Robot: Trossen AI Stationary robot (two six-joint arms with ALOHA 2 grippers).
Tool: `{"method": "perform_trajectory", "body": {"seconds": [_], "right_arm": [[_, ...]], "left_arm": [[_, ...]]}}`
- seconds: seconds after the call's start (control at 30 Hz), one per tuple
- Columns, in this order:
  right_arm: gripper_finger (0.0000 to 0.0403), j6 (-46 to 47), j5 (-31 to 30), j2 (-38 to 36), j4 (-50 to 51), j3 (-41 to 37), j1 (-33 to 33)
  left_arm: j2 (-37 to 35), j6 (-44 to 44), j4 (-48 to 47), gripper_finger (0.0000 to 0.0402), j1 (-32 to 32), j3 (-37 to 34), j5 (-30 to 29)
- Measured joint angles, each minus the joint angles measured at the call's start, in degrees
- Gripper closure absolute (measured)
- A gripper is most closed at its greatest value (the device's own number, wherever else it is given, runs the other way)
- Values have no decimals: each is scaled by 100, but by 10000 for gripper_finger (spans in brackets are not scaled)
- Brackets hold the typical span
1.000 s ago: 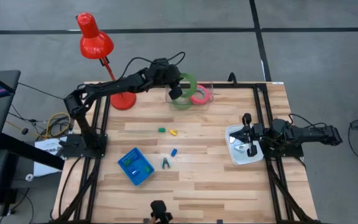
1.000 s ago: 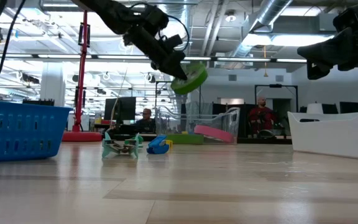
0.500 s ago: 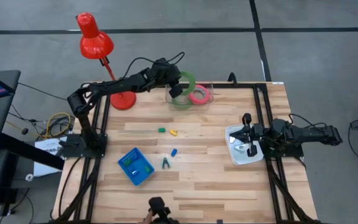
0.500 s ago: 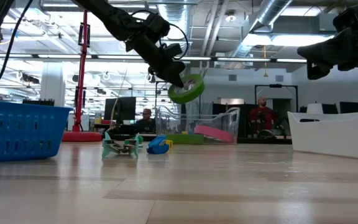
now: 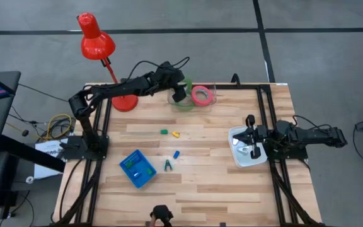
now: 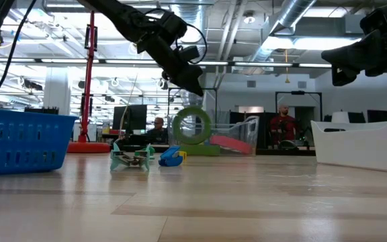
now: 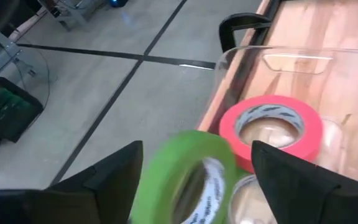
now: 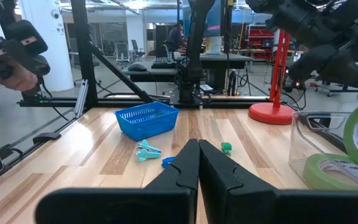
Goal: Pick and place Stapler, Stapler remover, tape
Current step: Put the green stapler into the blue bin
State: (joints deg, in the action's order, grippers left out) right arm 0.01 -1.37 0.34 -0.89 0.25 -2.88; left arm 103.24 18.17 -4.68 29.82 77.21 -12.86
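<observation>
The left gripper (image 5: 178, 92) hung over the clear container (image 5: 210, 88) at the far edge of the bench (image 5: 200, 183), fingers (image 7: 114, 177) spread wide apart and holding nothing. A green tape ring (image 6: 191, 126) stood on its edge below it, free of the fingers in the low view; the left wrist view caught that same green ring (image 7: 188, 177) tilted upright between the two dark fingers but apart from both. The pink-red tape ring (image 5: 201, 95) lay tilted inside the container, and a second green tape ring (image 8: 332, 172) lay flat beside it, its rim showing in the right wrist view.

Over at the right edge, the right gripper (image 5: 252, 137) waited above the white tray (image 5: 241, 157), its fingers (image 8: 188, 168) pressed together with nothing between them.

Mid-bench, small pieces sat loose and well apart from the container: a green piece (image 5: 164, 132) just beside a yellow piece (image 5: 175, 133), a blue piece (image 5: 176, 154) nearer the front, and a teal stapler remover (image 5: 167, 165) near it. The blue basket (image 5: 137, 168) sat toward the front left, and the red desk lamp (image 5: 99, 41) stood at the far left corner
</observation>
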Motion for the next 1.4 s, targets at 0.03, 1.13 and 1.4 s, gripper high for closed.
{"method": "perform_trajectory", "body": {"seconds": [0.03, 1.13, 1.4], "right_arm": [[403, 0, 0, 1, 0, 0, -2], [403, 0, -6, 0, 0, 0, -2], [403, 0, -4, 0, 0, 0, -1]], "left_arm": [[0, 0, -16, 108, -30, 0, 0], [-1556, -562, -2043, 105, -611, -17, -212], [-1556, -799, -2048, 105, -574, -17, -136]]}}
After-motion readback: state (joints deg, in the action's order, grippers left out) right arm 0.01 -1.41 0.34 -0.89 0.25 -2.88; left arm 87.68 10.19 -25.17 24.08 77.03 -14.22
